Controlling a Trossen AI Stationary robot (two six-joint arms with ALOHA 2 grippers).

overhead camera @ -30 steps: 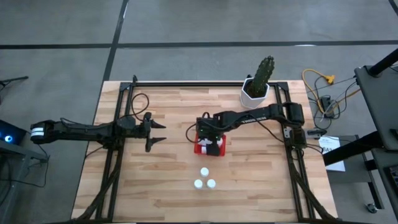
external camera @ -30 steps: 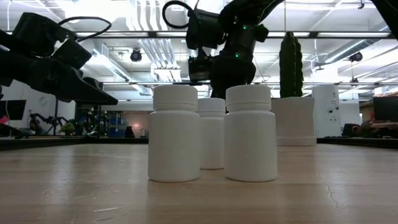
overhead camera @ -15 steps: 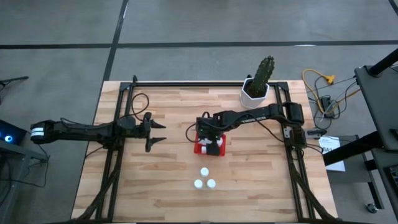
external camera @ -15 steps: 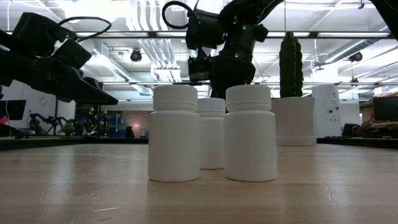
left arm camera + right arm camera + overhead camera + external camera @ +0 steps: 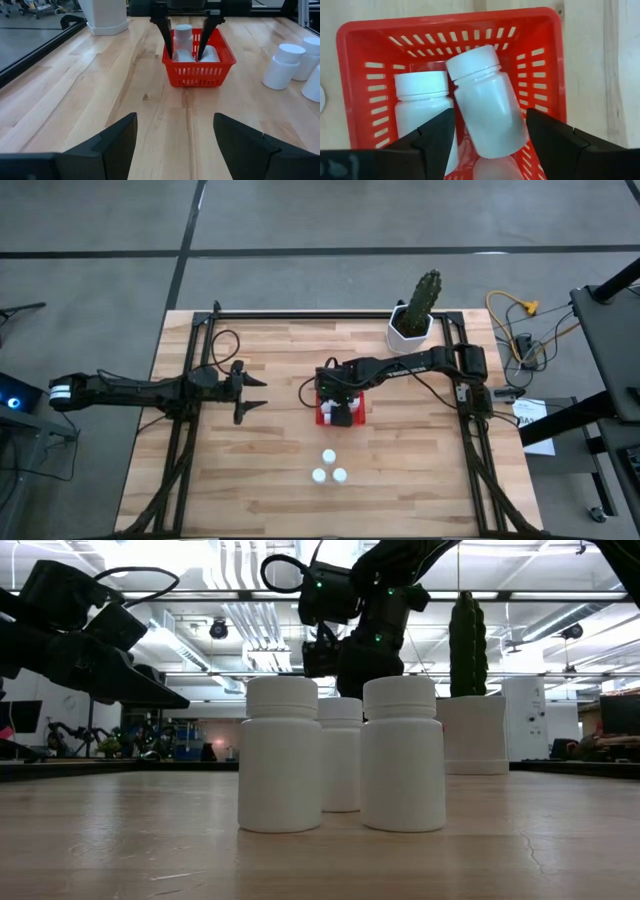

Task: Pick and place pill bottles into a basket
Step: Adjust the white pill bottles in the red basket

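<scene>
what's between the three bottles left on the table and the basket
Nothing visible: bare wood lies between the three bottles and the basket. The right end effector hangs over the basket around a bottle; the left end effector waits off to the side.

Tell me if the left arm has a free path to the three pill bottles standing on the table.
Probably yes. The left hand hovers open over bare wood, and nothing stands between it and the three pill bottles. The basket and the right hand sit off that line.

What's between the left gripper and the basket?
Nothing: the left wrist view shows only bare wood from the left gripper to the red basket. The high view agrees.
</scene>
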